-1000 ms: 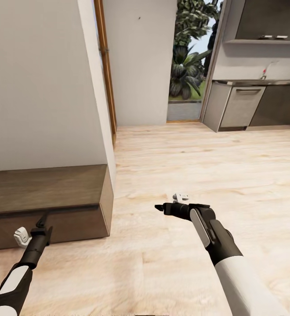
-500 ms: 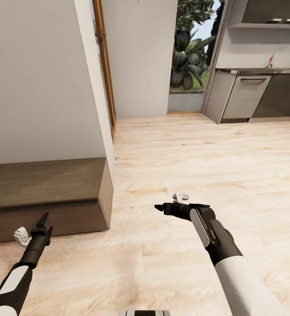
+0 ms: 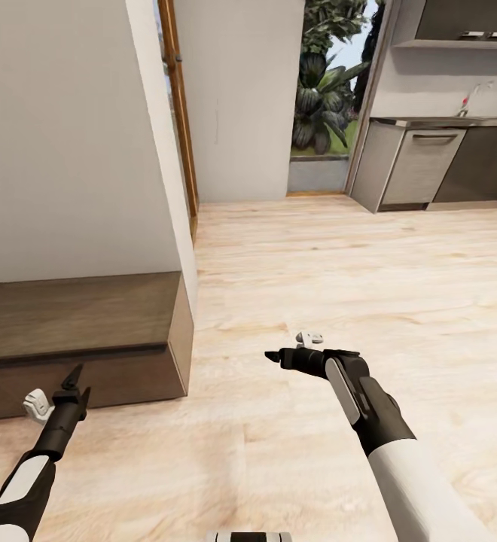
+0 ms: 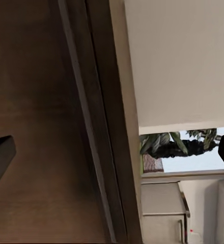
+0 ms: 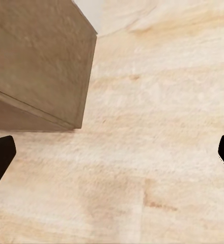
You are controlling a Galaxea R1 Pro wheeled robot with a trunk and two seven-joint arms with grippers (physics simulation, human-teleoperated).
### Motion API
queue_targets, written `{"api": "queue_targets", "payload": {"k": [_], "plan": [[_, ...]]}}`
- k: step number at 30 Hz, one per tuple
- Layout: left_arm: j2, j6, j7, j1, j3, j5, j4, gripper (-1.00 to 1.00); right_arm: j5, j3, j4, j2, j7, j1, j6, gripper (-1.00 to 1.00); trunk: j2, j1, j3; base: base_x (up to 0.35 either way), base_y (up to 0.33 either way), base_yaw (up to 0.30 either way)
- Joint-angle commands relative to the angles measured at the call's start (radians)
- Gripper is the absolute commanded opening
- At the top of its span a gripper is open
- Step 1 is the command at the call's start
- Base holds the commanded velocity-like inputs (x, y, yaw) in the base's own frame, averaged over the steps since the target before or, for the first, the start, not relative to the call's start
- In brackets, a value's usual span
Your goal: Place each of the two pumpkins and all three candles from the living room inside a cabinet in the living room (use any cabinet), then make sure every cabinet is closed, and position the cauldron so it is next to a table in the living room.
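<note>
robot's sitting by the end of the cabinet (image 3: 83, 342), both arms hanging low w/ nothing in them. cabinet is lying along the white wall (image 3: 60, 135) at the robot's left, its near end corner just ahead of the left gripper (image 3: 73, 378). long axis is running along that wall, front face pointing out toward the wood floor (image 3: 339, 271); front looks shut, no pale drawer insides showing.

left gripper is hovering just beside the cabinet front, fingers spread wide in the left wrist view, not touching it. right gripper (image 3: 272, 357) is out over bare floor, well apart from the cabinet, fingertips (image 5: 1, 155) also spread wide, pinching nothing.

handling guess: cabinet's a stiff, heavy wood unit, not going to shift; only the drawer fronts should slide. prob best to hook the top edge of a drawer front, near its middle, and pull straight out so it isn't jamming.

kitchen units (image 3: 422, 169) are sitting far across the room.
</note>
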Motion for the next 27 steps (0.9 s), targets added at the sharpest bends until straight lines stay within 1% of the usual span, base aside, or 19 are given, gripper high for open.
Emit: {"api": "queue_targets", "payload": {"k": [1,7,10,27], "plan": [[0.0,0.01,-0.005,-0.001,0.001,0.009,0.001,1.0,0.003,-0.001,-0.001,0.0,0.004,-0.001,0.004,1.0,0.0,0.0,-0.001,0.224,-0.005,0.0],[-0.001,0.011,-0.018,-0.001,0.001,0.009,0.001,1.0,0.003,-0.001,-0.001,0.0,0.004,0.0,0.004,1.0,0.0,0.0,-0.001,0.288,-0.039,0.0],[-0.001,0.011,-0.017,-0.001,0.001,0.009,0.001,1.0,0.003,-0.001,-0.001,0.0,0.004,0.0,0.005,1.0,0.0,0.0,-0.001,0.162,-0.02,0.0],[0.0,0.011,-0.015,-0.001,0.001,0.009,0.002,1.0,0.003,-0.001,-0.001,0.0,0.004,0.0,0.005,1.0,0.0,0.0,-0.001,0.019,-0.002,0.0]]}}
